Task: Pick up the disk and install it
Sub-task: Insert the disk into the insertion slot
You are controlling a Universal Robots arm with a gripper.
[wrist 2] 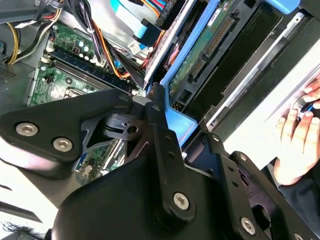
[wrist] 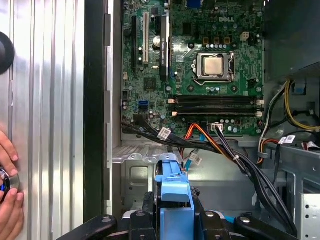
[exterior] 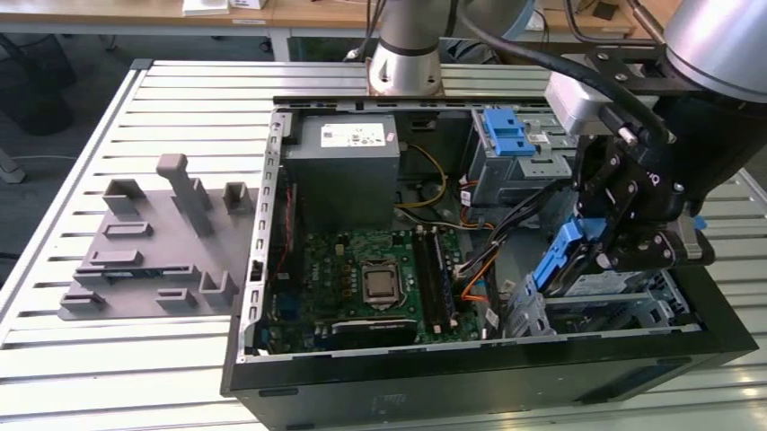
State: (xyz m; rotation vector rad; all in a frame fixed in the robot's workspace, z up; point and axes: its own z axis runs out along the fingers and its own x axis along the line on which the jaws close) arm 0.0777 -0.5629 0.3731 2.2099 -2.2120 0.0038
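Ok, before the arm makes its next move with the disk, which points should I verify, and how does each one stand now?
1. Grip: the gripper is closed on the disk, with fingers at both sides of its blue frame. Ok.
2. Disk seated: in the exterior view it stands up out of the metal bay. Not ok.
3. Disk lined up with the bay's rails. Cannot tell.
4. Cable bundle out of the disk's path: it runs close by. Cannot tell.
5. People clear: a hand rests on the slatted table beside the case. Not ok.
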